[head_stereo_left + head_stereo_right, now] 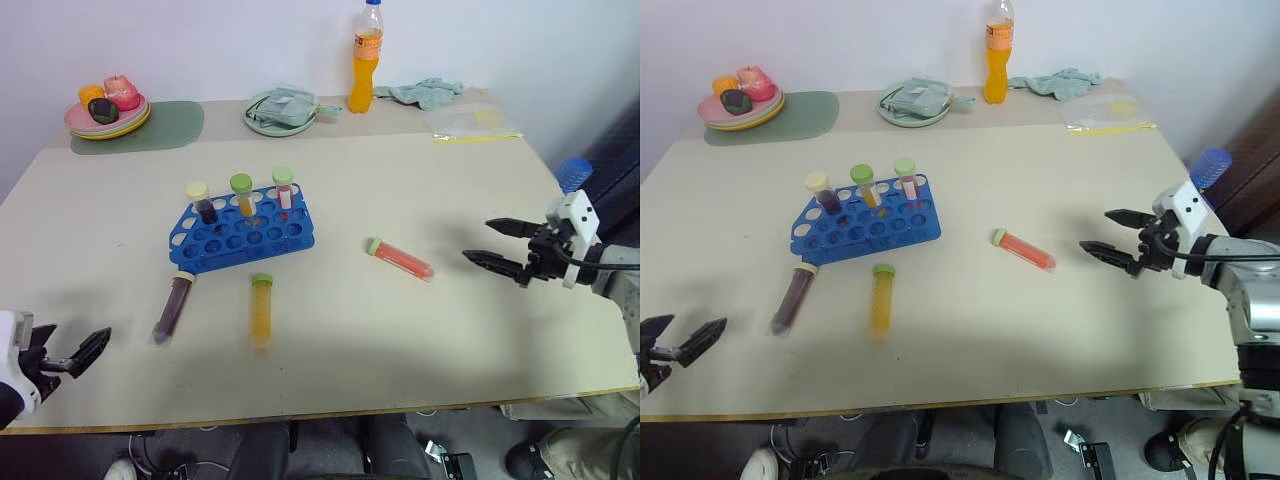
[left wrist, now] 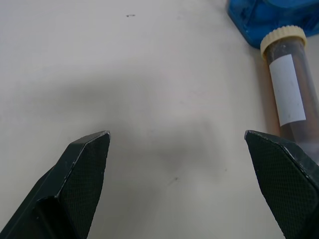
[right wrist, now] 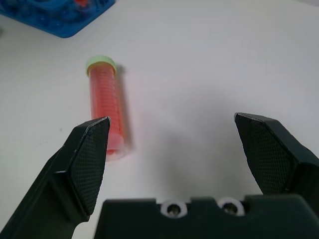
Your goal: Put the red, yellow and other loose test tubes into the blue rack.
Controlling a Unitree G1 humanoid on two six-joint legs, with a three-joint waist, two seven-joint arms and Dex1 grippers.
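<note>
Pale beige laminate covers the table (image 1: 420, 330), which is set against a plain white wall (image 1: 200, 40). Near the middle of the table the blue rack (image 1: 243, 236) is placed, and three capped tubes are stood upright in its back row. Three loose tubes are laid flat on the bare surface: the dark tube (image 1: 173, 306) with a cream cap just in front of the rack's left end, the yellow tube (image 1: 260, 308) with a green cap beside it, and the red tube (image 1: 401, 258) with a green cap apart to the right.

Along the far edge a stack of plates (image 1: 108, 118) with toy food is seen on a green mat (image 1: 165, 128), then a pale green dish (image 1: 280, 112) with a cloth in it, an orange drink bottle (image 1: 366, 58), a crumpled cloth (image 1: 425, 92) and a clear bag (image 1: 472, 123).

The right gripper (image 1: 497, 244) is held above the table to the right of the red tube, fingers spread wide, nothing between them. The left gripper (image 1: 72, 357) is held low at the near left corner, likewise spread and empty, with the dark tube close by.
</note>
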